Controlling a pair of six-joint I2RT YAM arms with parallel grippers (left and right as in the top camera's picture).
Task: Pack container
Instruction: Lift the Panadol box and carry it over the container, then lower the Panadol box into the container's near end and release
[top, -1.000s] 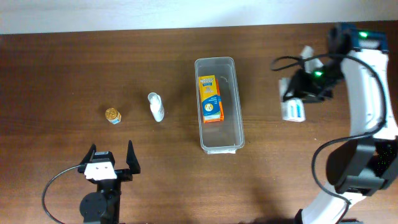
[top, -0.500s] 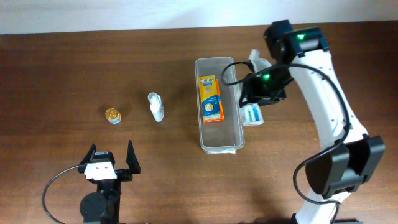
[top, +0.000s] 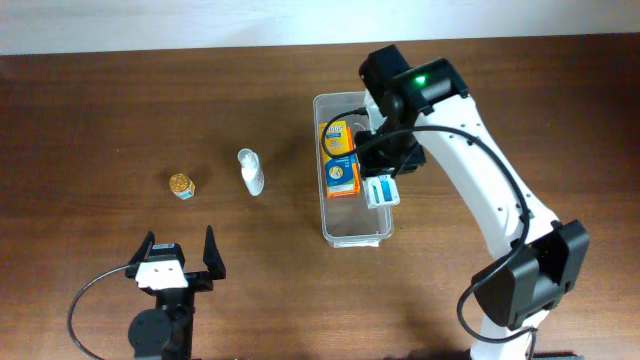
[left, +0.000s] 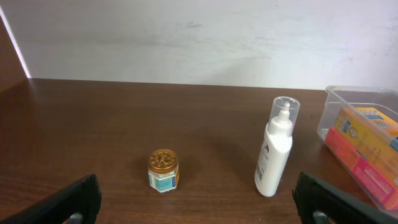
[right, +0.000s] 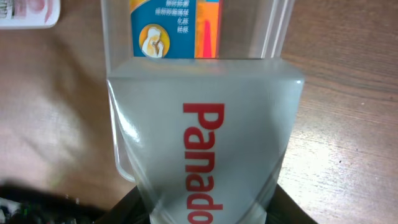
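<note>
Since a second ago, the right gripper has been carried from the far right of the table to a place above the container, and the white and blue box has been brought along in it. That box is clamped between the half-closed jaws and is held clear of the table. In the right wrist view its face fills most of the frame and red lettering can be read on it. The container lies directly below and just to the left of this gripper, near the middle of the table, with its long sides running away from the robot. The held box hangs over the container's right long wall, about halfway along its length. Whether the box touches that wall cannot be told. One container is counted, and one yellow box is seen lying flat on an orange one inside it. One white bottle stands on the table to the left of the container, and one small jar with a gold lid is set further left, well apart from it. The left gripper is parked near the front edge, its jaws spread as wide as they go, and nothing is held in it.
</note>
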